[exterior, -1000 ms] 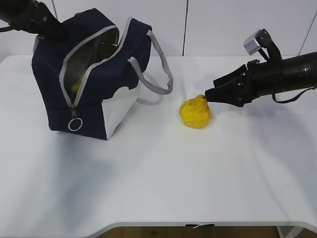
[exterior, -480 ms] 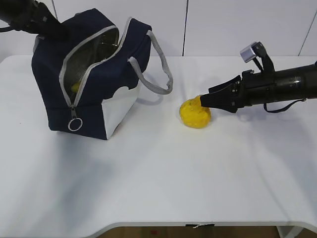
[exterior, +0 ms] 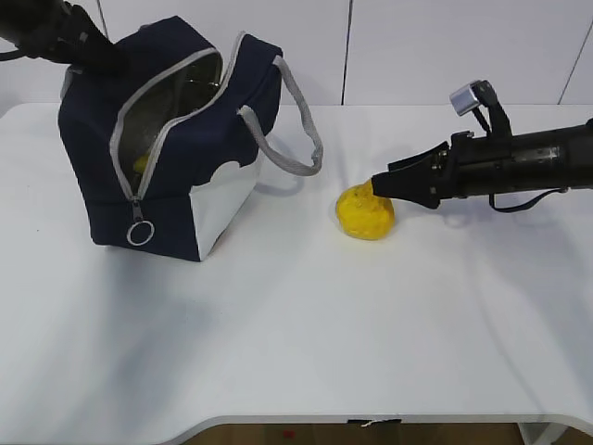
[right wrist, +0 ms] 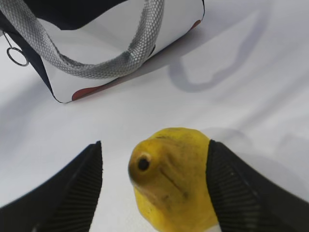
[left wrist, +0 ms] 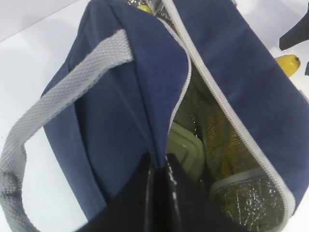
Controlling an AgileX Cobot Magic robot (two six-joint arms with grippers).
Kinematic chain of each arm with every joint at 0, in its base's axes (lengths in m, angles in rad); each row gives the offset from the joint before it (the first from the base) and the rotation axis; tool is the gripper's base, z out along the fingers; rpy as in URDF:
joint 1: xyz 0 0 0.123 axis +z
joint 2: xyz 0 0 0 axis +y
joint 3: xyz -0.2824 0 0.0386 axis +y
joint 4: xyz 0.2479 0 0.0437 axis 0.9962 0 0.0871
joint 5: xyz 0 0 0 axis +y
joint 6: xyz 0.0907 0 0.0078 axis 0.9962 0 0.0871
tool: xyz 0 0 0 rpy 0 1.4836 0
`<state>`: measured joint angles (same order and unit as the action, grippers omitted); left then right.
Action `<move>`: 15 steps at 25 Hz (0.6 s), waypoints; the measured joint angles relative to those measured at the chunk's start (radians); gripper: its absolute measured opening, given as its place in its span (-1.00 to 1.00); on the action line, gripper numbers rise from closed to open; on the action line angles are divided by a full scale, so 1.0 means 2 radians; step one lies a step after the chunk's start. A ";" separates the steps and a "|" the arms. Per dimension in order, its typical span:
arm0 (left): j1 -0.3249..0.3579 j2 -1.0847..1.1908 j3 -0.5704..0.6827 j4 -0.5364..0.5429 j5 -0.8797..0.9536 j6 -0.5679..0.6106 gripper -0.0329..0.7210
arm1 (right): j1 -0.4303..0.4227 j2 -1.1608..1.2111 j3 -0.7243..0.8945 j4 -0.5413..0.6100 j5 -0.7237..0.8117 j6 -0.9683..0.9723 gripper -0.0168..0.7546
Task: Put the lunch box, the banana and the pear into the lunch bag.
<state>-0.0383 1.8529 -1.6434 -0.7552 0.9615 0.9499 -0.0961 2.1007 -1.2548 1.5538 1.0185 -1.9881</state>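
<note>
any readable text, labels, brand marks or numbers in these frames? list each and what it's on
None: no view shows any word, brand, number or sign.
lunch bag: plain navy and white panels, no print seen; a red patch at its lower edge in the right wrist view is no text.
pear: no sticker.
lunch box lid: nothing printed on the part in view.
right gripper and table: unmarked.

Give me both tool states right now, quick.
Left tool: shut, pinching the lunch bag edge by its opening.
Right tool: open, fingers on either side of the pear, not closed on it.
</note>
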 joint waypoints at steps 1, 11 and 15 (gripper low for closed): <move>0.000 0.000 0.000 0.000 0.000 0.000 -0.93 | 0.000 0.000 0.000 0.003 0.001 0.000 0.42; 0.000 0.000 0.000 0.000 0.000 0.000 -0.93 | 0.015 0.000 0.000 0.009 0.003 -0.005 0.42; 0.000 0.000 0.000 0.000 0.000 0.000 -0.93 | 0.016 0.001 0.000 0.010 -0.008 -0.008 0.41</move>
<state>-0.0383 1.8529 -1.6434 -0.7552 0.9621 0.9499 -0.0648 2.1036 -1.2548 1.5742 1.0032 -2.0045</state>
